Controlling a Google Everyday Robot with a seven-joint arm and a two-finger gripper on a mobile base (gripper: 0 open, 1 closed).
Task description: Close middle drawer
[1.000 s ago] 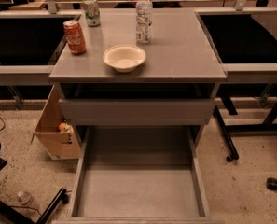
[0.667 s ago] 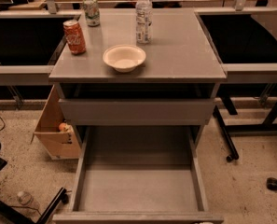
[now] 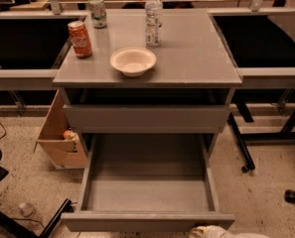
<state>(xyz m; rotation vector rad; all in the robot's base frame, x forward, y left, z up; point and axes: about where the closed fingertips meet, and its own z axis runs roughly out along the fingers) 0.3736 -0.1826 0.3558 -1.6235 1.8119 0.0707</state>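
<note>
The gripper [image 3: 214, 230] had been brought into view at the lower edge, just beside the front of the middle drawer [image 3: 147, 195], which was found pulled fully out; the gripper's state could not be told. A push was judged under way. A bowl [image 3: 132, 61], bottle [image 3: 153, 16] and red can [image 3: 80, 38] were set on the counter [image 3: 196, 58], a cardboard box [image 3: 57, 138] on the floor beside it

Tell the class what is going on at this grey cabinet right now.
The middle drawer stands pulled far out, not yet closed. The robot's gripper shows at the bottom edge of the view, beside the right end of the drawer's front. On the cabinet top stand a bowl, a red can, a second can and a water bottle.
</note>
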